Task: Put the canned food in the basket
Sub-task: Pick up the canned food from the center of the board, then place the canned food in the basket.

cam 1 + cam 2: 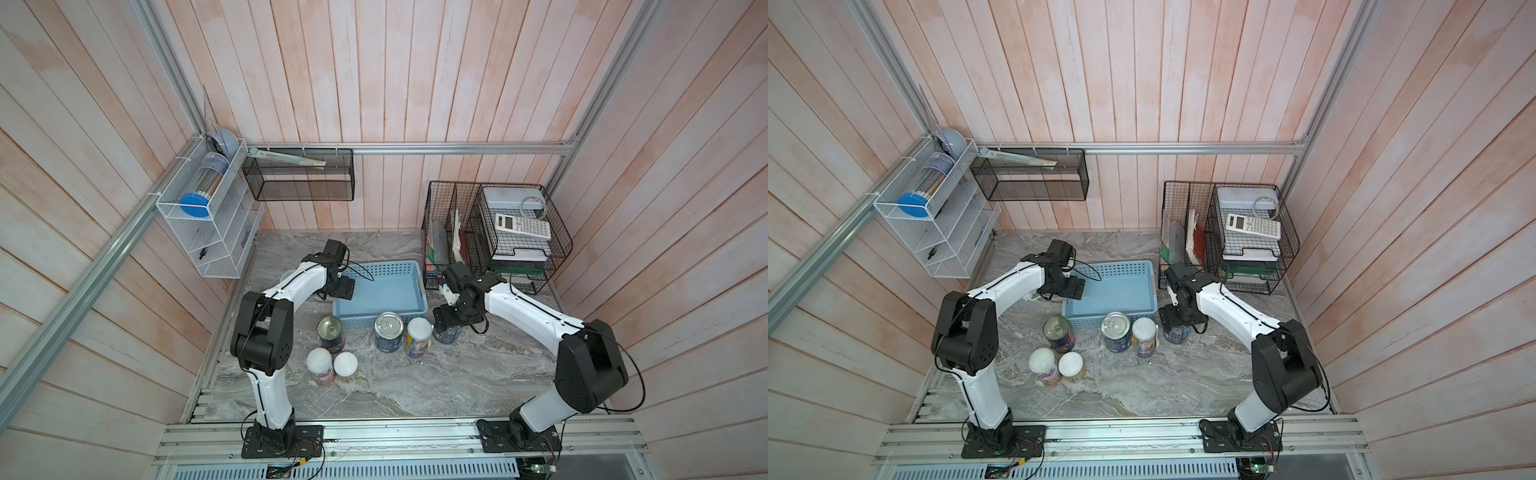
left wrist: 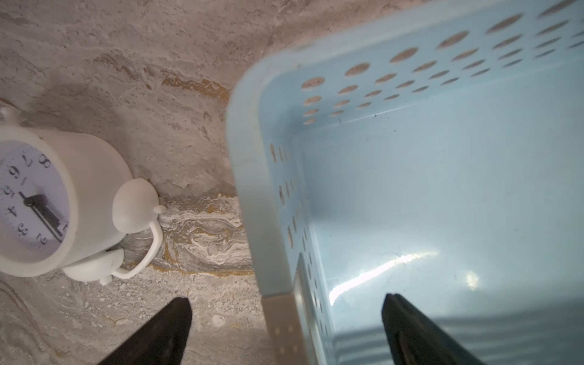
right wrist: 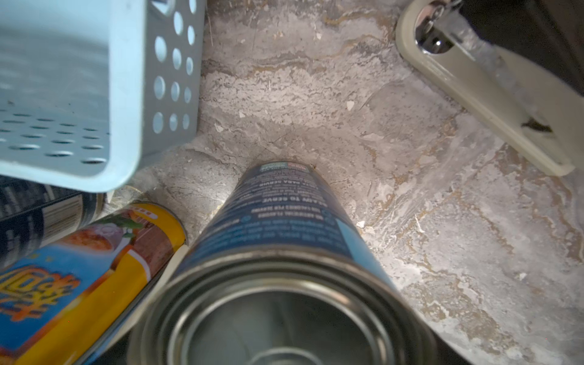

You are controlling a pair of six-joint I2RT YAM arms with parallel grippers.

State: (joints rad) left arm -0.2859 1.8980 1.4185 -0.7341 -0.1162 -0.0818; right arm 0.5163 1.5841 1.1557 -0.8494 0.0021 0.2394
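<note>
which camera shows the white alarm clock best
The left wrist view: the small white round plastic alarm clock is close, with dial numerals, hands and bells sharp. In both top views the left arm hides nearly all of it. The right wrist view does not show it.

2 white arms (image 1: 291, 284), black joints (image 1: 266, 332), cables (image 1: 638, 374)

The basket (image 2: 442, 189) is smooth glossy plastic, the can (image 3: 278, 268) shiny ridged metal, the desk (image 3: 410, 221) matt veined stone.
</note>
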